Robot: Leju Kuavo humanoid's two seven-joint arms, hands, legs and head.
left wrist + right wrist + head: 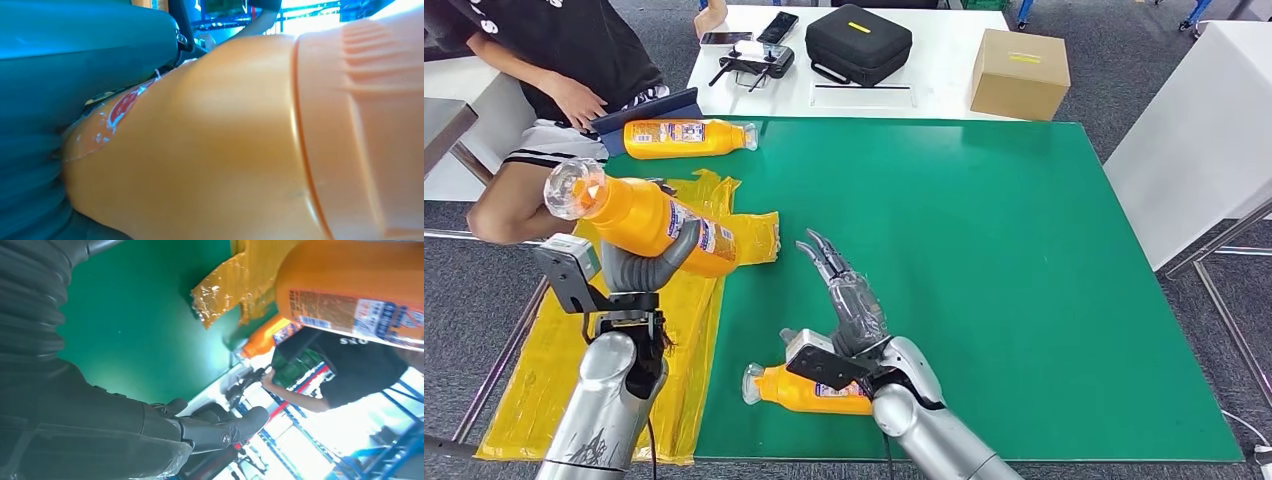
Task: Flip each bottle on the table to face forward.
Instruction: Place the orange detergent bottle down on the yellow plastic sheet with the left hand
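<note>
Your left hand [646, 268] grips one orange bottle [649, 215] around its body and holds it lifted and tilted above the yellow plastic sheet [554, 370] at the desk's [1024, 280] 9 o'clock edge, cap end toward 10 o'clock. In the left wrist view that bottle's orange wall [225, 150] sits pressed right against the hand.

Your right hand [849, 295] holds nothing; its fingers are stretched out and apart, pointing toward 11 o'clock over bare green surface near the middle. A second bottle [799, 390] lies on its side at 6 o'clock, close to the near edge, partly under your right wrist. A third bottle [686, 138] lies on its side at 11 o'clock, just inside the far edge, cap pointing to 3 o'clock.

From 12 through 5 o'clock you have a wide stretch of green. A person [544, 70] sits just beyond the 10 o'clock corner, one hand near the third bottle. Behind the far edge stands a white table with a black case [857, 42] and a cardboard box [1020, 73].
</note>
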